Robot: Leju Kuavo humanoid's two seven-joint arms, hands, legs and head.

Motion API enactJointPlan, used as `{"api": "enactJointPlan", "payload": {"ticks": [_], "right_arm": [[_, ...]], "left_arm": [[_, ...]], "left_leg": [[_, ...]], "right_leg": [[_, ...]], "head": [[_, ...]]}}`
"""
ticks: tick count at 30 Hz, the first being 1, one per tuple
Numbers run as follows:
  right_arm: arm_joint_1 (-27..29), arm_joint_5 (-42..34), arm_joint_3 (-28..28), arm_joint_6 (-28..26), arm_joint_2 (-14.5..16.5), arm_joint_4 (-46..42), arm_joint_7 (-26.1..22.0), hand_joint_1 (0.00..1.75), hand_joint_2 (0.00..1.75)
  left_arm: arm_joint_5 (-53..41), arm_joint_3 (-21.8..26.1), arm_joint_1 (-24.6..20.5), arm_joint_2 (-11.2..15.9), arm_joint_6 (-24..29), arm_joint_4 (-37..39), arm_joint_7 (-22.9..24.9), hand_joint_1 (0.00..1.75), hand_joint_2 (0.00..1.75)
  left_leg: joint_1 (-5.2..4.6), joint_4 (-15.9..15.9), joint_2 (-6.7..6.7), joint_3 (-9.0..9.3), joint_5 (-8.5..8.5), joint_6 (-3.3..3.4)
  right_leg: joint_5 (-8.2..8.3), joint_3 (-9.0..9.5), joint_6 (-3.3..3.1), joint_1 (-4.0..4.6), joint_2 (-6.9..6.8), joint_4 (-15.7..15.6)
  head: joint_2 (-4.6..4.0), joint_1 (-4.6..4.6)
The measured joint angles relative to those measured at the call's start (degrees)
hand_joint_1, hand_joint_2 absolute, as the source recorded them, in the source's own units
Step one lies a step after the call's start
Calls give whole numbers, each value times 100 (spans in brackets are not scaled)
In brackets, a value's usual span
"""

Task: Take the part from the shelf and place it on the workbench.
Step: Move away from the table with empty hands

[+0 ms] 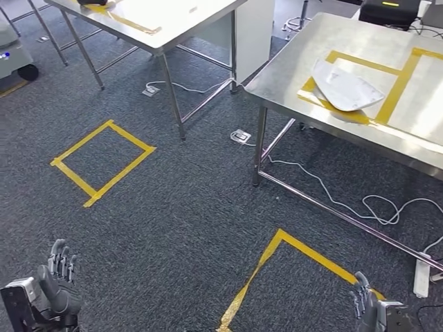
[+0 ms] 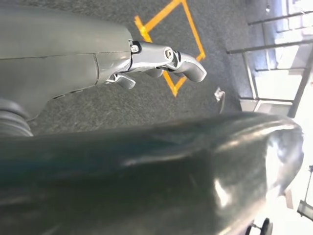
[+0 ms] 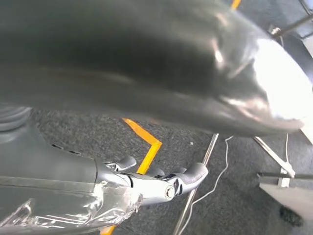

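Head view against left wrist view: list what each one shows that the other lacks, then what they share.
Head view alone: the white part lying on the steel workbench inside yellow tape, a power strip with white cables, and the right hand hanging with nothing in it. Left wrist view alone: a close side look at the left hand's fingers. Shared: the left hand, holding nothing, the grey carpet and a yellow tape square.

right hand [image 1: 372, 309] cut by frame edge
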Motion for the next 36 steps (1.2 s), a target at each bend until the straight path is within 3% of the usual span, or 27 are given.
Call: {"api": "enactJointPlan", "payload": {"ticks": [2,4,5,7,9,11,12,13,14,15,16,18,20,22,23,25,27,29,30,32,33,34,36], "right_arm": [[-27,55,1,-24,2,30,-1,0,0],[-42,80,-1,-29,3,55,-3,0,0],[-51,93,-3,-32,3,70,-4,0,0],[-80,120,-3,-37,4,102,-4,0,0],[-114,137,-3,-39,5,131,-7,0,0],[-121,143,-6,-45,5,168,-10,0,0],[-116,144,-7,-49,5,192,-10,0,0],[-111,143,-7,-53,5,216,-10,0,0],[-111,144,-7,-55,5,240,-13,0,0],[-116,149,-8,-54,5,263,-20,0,0],[-124,158,-10,-52,5,284,-30,0,0],[-148,187,-20,-38,6,326,-51,0,0],[-159,214,-32,-21,8,366,-58,0,0],[-170,250,-43,-3,13,400,-61,0,0],[-187,275,-51,12,19,415,-62,0,0],[-214,329,-74,42,36,442,-64,0,0],[-217,369,-104,62,52,478,-63,0,0],[-217,396,-132,79,65,520,-59,0,0],[-222,407,-144,85,71,536,-57,0,0],[-235,422,-162,89,86,560,-57,0,0],[-237,427,-172,89,90,568,-57,0,0],[-236,432,-182,89,95,574,-57,0,0],[-239,439,-203,89,98,586,-58,0,0]], "left_arm": [[106,-191,17,124,107,6,4,0,0],[154,-338,4,221,166,6,4,0,0],[167,-400,0,263,185,7,5,0,0],[191,-497,20,331,216,8,6,0,0],[200,-566,37,385,233,8,6,0,0],[202,-626,18,417,240,9,6,0,0],[202,-650,13,425,242,11,6,0,0],[202,-675,14,431,244,14,7,0,0],[202,-697,18,441,249,18,7,0,0],[202,-719,21,456,264,21,9,0,0],[200,-747,22,475,292,23,13,0,0],[195,-815,16,515,373,24,32,0,0],[195,-879,7,556,435,24,56,0,0],[242,-919,10,596,474,25,87,0,0],[279,-938,17,615,497,26,101,0,0],[337,-994,5,662,538,31,114,0,0],[350,-1064,-31,708,572,40,113,0,0],[354,-1127,-42,744,601,57,113,0,0],[353,-1151,-39,760,608,65,113,0,0],[347,-1186,-38,790,619,72,113,0,0],[343,-1201,-46,800,622,72,113,0,0],[338,-1218,-60,807,626,72,113,0,0],[332,-1256,-83,810,627,72,113,0,0]], "left_leg": [[-21,-758,188,463,358,51],[-66,-1425,424,819,542,118],[-85,-1550,474,862,549,146],[-88,-1580,360,823,566,208],[-63,-1604,230,803,611,279],[-46,-1615,104,776,650,329],[-51,-1613,31,758,662,344],[-58,-1611,-45,743,674,352],[-64,-1607,-124,731,685,355],[-68,-1600,-208,724,695,353],[-68,-1589,-290,723,701,349],[-68,-1544,-443,702,707,320],[-64,-1502,-579,641,728,263],[-43,-1493,-717,571,772,188],[-39,-1468,-695,536,763,155],[-45,-1164,-433,373,562,90],[-27,-433,-119,23,174,27],[10,167,-31,-266,-20,-17],[26,183,-11,-267,41,-30],[44,-420,101,72,397,-35],[32,-834,243,301,538,-37],[21,-1160,350,479,625,-9],[-10,-1423,434,602,628,62]], "right_leg": [[8,7,8,15,-133,0],[3,2,44,50,-259,22],[2,-3,68,64,-321,30],[-1,-11,126,68,-431,32],[-144,-87,188,50,-238,203],[-512,-359,224,36,137,834],[-706,-544,226,34,245,1254],[-827,-696,228,36,294,1588],[-841,-765,226,37,312,1738],[-735,-716,219,38,324,1643],[-538,-551,209,34,357,1318],[-215,-130,195,4,610,474],[-153,68,169,-14,806,75],[-145,77,109,-4,715,65],[-126,82,74,-4,640,58],[-91,82,13,-18,486,30],[-87,73,-15,-8,316,28],[-92,63,-15,-4,139,29],[-96,63,-10,-5,56,30],[-113,85,17,-11,-96,30],[-132,94,44,0,-161,35],[-154,92,76,15,-225,40],[-192,94,138,47,-342,41]], "head": [[0,-1],[0,-2],[0,-4],[0,-4],[0,8],[0,31],[0,37],[0,40],[0,42],[0,41],[0,41],[0,42],[0,37],[0,33],[0,34],[0,0],[0,-34],[0,-37],[0,-38],[0,-38],[0,-42],[0,-43],[0,-37]]}}
